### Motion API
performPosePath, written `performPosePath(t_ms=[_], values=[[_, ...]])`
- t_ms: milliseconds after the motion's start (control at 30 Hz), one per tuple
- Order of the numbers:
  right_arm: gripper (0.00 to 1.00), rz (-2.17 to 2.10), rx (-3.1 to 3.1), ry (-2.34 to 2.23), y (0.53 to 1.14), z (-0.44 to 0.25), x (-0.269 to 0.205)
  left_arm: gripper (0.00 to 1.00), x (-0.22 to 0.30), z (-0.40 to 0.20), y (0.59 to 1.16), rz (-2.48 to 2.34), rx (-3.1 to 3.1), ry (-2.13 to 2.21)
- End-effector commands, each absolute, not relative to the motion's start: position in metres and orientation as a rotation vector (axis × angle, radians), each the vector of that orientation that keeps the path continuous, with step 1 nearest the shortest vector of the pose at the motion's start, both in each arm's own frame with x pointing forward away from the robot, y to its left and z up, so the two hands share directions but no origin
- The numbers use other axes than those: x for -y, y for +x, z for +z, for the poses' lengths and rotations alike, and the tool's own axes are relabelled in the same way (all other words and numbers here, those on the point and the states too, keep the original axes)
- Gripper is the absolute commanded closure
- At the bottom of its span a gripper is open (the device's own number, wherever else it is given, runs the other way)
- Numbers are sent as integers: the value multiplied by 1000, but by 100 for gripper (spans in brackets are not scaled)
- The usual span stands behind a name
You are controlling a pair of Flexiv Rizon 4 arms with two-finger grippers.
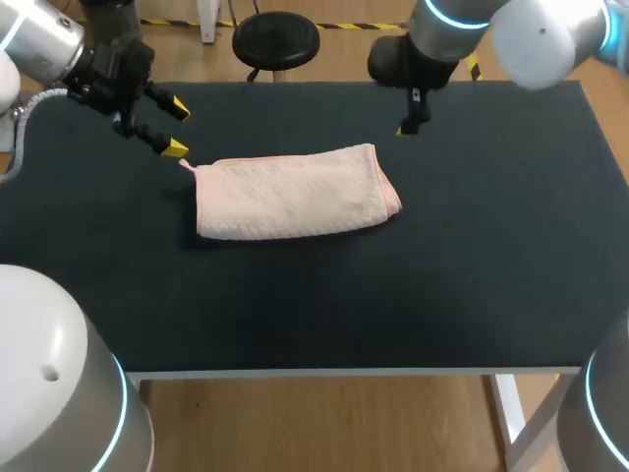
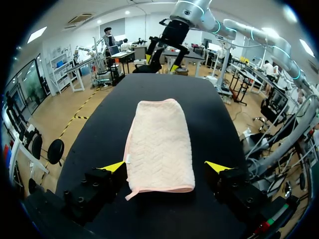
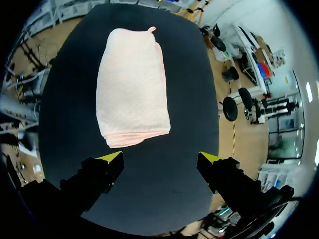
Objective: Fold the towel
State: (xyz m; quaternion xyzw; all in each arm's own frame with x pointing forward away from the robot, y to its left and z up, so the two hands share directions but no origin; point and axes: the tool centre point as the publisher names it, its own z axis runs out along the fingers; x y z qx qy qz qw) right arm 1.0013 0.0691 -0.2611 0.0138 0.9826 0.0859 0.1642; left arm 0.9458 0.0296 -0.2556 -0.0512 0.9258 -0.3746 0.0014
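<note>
A pale pink towel (image 1: pixel 292 193) lies folded into a long strip on the black table (image 1: pixel 442 285), a small loop tag at its left end. My left gripper (image 1: pixel 176 126) hovers open just off that left end; in the left wrist view the towel (image 2: pixel 159 147) stretches ahead from between the yellow fingertips (image 2: pixel 113 166). My right gripper (image 1: pixel 411 118) hangs above the table's far side, beyond the towel's right end. In the right wrist view the right gripper (image 3: pixel 161 159) stands open, the towel (image 3: pixel 131 94) a short way ahead, nothing between the fingers.
The towel sits left of the table's middle. Bare black surface spreads toward the front edge (image 1: pixel 344 372) and the whole right side. My right arm (image 2: pixel 172 37) shows at the table's far end in the left wrist view.
</note>
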Motion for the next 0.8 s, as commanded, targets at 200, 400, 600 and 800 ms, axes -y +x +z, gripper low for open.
performPosePath(t_ms=[200, 400, 600, 800], values=[[0, 932, -2766, 1020, 990, -263, -76, 0, -30, -256, 946, -1178, -2905, -158], [0, 932, -2766, 1020, 990, -263, -76, 0, -30, -256, 946, -1178, -2905, -158], [0, 1016, -2749, 1123, 994, -268, -74, 0, -30, -256, 946, -1178, -2905, -158], [0, 1586, -2576, 1855, 994, -302, -68, 0, -30, -256, 946, -1178, -2905, -158]])
